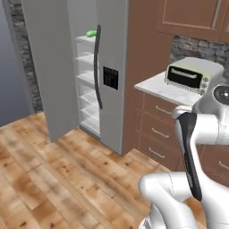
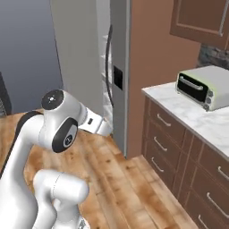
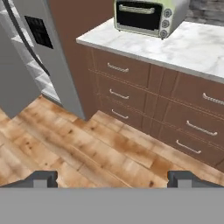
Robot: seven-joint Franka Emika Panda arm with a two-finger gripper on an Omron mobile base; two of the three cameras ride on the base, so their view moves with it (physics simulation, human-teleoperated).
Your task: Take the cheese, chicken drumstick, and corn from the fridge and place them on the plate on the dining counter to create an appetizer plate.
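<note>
The grey fridge (image 1: 112, 89) stands ahead with its left door (image 1: 49, 67) swung open, showing pale shelves. A small bright green corn (image 1: 91, 33) lies on the top visible shelf. The fridge also shows in the right base view (image 2: 120, 49) and at the upper left of the hand view (image 3: 52, 61). My gripper (image 3: 113, 179) is open, its fingertips (image 3: 43, 178) wide apart with nothing between them, well short of the fridge and above the wood floor. The cheese, chicken drumstick, plate and dining counter are out of view.
Right of the fridge, a marble wall counter (image 1: 163, 89) over brown drawers (image 3: 153, 100) carries a pale green toaster oven (image 1: 190, 77). Brown upper cabinets (image 1: 188, 18) hang above it. Open wood floor (image 1: 53, 179) lies before the fridge.
</note>
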